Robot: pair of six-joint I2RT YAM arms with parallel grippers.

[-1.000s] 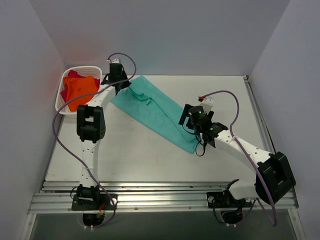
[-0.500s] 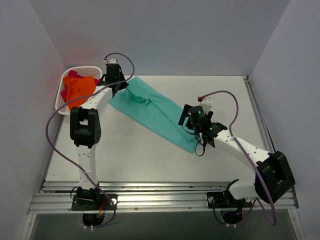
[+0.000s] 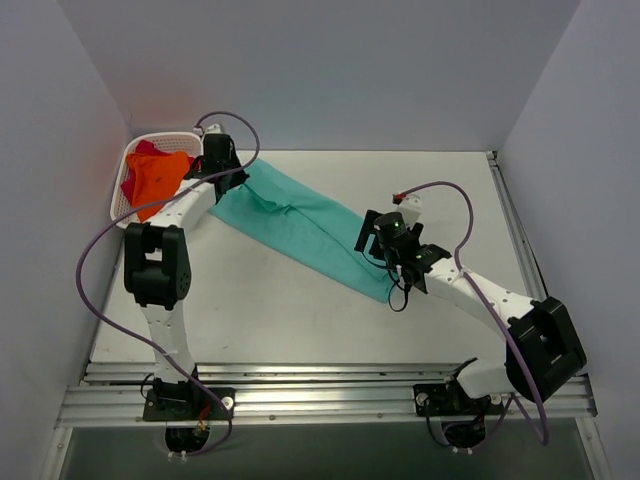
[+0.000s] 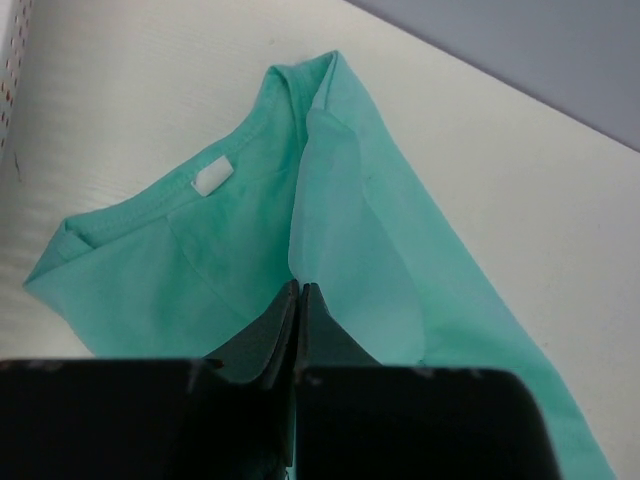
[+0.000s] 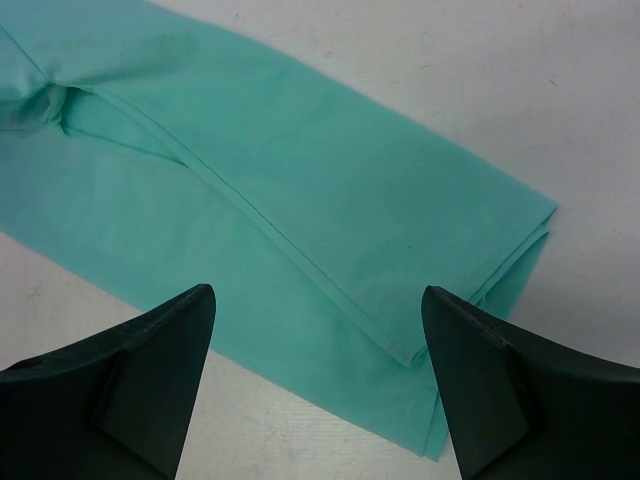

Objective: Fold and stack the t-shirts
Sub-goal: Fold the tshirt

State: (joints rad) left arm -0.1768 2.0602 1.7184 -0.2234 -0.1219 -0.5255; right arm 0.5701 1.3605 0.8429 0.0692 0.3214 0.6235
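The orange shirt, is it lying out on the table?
No, the orange shirt sits in the white basket at the far left corner, on a magenta shirt.

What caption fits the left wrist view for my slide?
Left end effector shut on a fold of the teal shirt, which lies on the table.

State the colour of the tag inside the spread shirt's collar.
White tag on the teal-green t-shirt; best in left wrist view.
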